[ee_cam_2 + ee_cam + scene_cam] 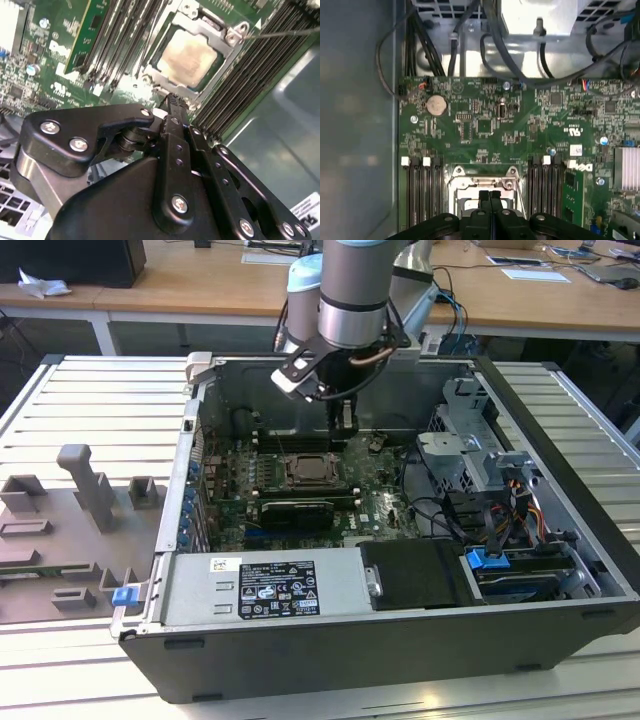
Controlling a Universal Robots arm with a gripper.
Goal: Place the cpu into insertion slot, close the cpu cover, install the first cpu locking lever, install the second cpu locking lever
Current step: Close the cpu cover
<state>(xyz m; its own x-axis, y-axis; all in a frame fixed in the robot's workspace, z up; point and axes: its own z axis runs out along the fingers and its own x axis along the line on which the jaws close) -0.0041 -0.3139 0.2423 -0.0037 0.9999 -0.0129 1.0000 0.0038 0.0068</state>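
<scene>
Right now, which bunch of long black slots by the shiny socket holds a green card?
The bunch nearer the silver finned block: a green card stands in its outer slot. The bunch by the grey wall is empty.

- The power supply box [190,602] in the exterior view carries a large black-and-white label [275,590] with rows of fine print and small round marks, all too small to read.
- Just beside that label sits a small white sticker [225,565] with dark lines, also unreadable.
- On the green circuit board [470,145] in the first wrist view there are bold white letters [581,165], a white printed mark [575,131] and a pale square tag [576,150] between them.
- In the second wrist view, the board shows white lettering [59,50].
- A corner sticker [306,212] on the grey case wall [280,125] bears dark print that is cut off at the edge.
</scene>
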